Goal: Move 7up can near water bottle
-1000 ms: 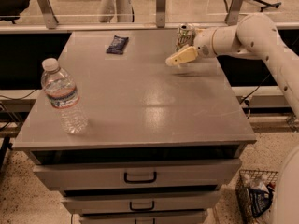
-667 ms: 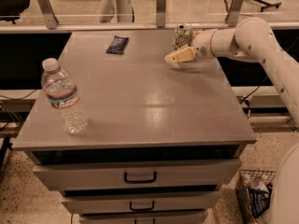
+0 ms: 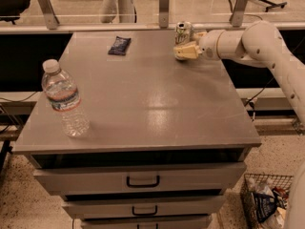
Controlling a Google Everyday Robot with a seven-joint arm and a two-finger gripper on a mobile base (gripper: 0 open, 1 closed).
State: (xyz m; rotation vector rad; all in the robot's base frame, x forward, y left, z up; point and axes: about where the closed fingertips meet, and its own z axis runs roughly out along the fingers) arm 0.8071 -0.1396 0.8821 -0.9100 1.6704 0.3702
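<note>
The 7up can stands upright at the far right of the grey table top, near its back edge. My gripper reaches in from the right and is right at the can, closing around it. One cream finger lies just in front of the can's base, and the other is at the can's right side. The can stands on the table, not lifted. The water bottle stands upright at the near left of the table, far from the can and the gripper.
A flat dark-blue snack packet lies at the back, left of the can. Drawers sit below the table top. A wire basket stands on the floor at the right. A glass rail with posts runs behind the table.
My gripper has moved a little toward the back of the table, closing in on the can. The can has shifted slightly left; the bottle and the packet have not moved.
</note>
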